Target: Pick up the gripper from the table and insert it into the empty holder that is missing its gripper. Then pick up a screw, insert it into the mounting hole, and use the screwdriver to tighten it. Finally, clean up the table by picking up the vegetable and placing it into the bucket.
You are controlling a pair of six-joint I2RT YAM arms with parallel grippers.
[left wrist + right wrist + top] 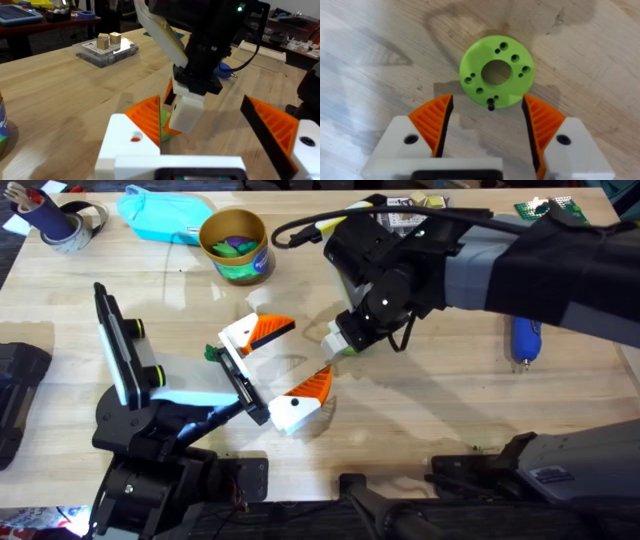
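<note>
Right gripper [487, 125], fingers spread, is hovering just above the vegetable [496, 71]; descending centred should straddle it cleanly.

Left gripper [282, 368] is likewise gaping beside it.

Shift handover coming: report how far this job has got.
Done, apparently: the left gripper carries both orange fingers, and the screwdriver lies aside on the table. In hand: the right gripper hangs open over the green disc. Left: lift the disc into the can.

Right end effector [340, 340] hides most of the vegetable [349, 350]
</note>
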